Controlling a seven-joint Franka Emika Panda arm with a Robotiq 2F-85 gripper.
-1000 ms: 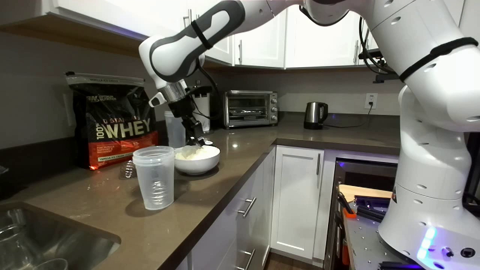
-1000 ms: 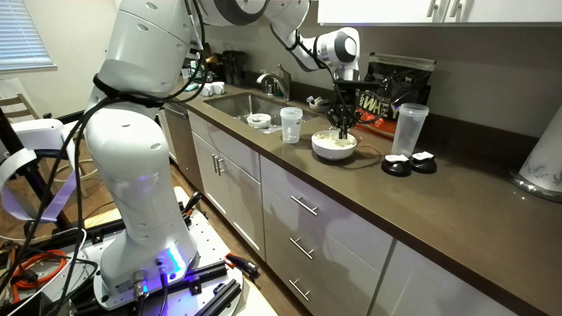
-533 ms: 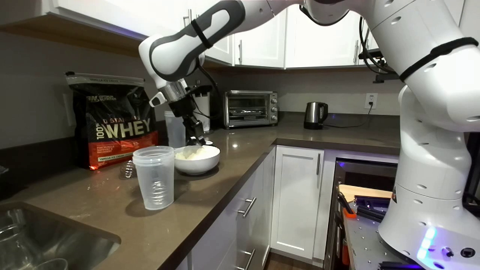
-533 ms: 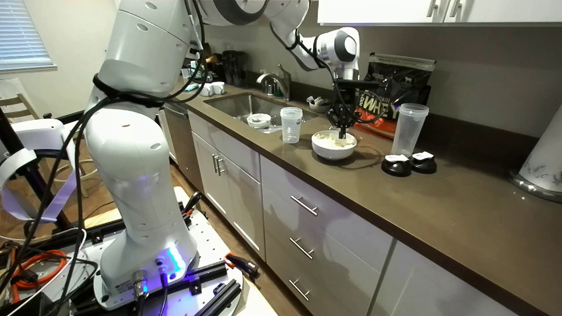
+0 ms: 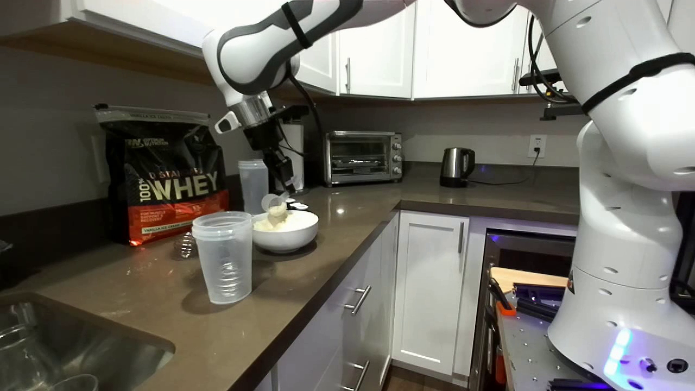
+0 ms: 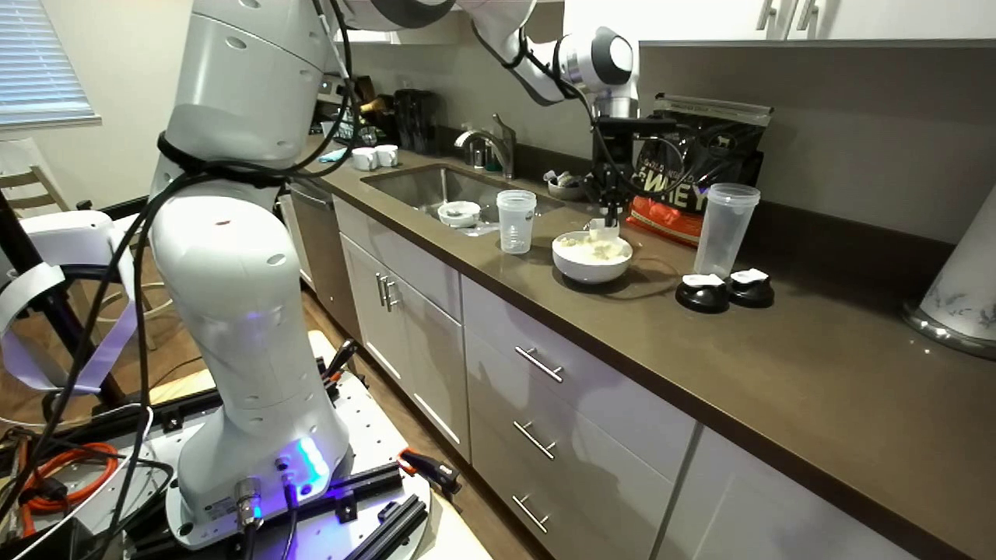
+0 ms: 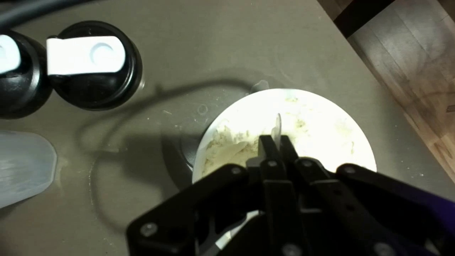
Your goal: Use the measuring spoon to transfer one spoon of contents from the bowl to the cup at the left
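In both exterior views my gripper [image 5: 289,190] is above the bowl [image 5: 285,240], shut on the measuring spoon [image 5: 277,210]. The wrist view shows the pale, thin handle of the spoon [image 7: 277,125] pinched between the black fingertips [image 7: 266,142]. Clear of the bowl's rim, the scoop hangs tilted with cream powder on its lower part; whether that lies inside or clings outside I cannot tell. More of the powdery contents [image 6: 587,247] fills the white bowl [image 6: 590,272]. The cup [image 6: 516,224], a clear tumbler, stands upright on the counter to the left, apart from the gripper.
A taller translucent tumbler [image 6: 727,229] and two black lids [image 6: 703,295] with white flaps stand right of the bowl. Behind is a large whey bag [image 5: 163,179]. The sink [image 6: 412,190] lies beyond the cup. The counter's front edge [image 6: 498,281] runs past the bowl.
The gripper has risen from inside the bowl and the spoon has come up with it, out of the powder. Bowl and cup have stayed where they were.
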